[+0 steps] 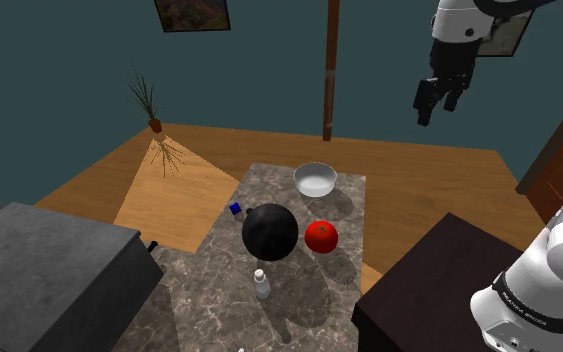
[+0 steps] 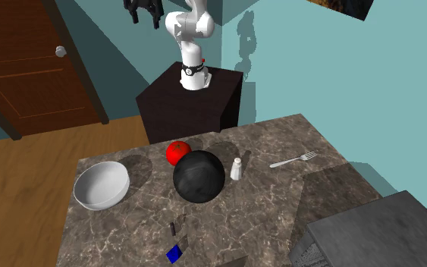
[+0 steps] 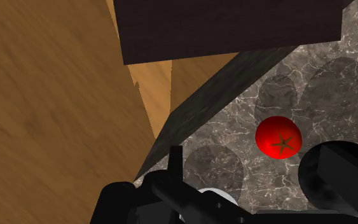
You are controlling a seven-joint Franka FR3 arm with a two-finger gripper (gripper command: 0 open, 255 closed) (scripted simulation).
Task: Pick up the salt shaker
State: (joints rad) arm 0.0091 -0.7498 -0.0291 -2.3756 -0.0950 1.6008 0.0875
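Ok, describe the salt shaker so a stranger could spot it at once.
Find the dark marbled table with a big black ball at its middle. The salt shaker stands close beside that ball, toward the fork. Alone among its neighbours it is small, white and upright.

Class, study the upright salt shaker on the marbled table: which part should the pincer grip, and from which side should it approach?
Likely the salt shaker by its upper body, with the pincer descending from above: it stands upright and slim, while the black ball sits close beside it, cramping a sideways approach.
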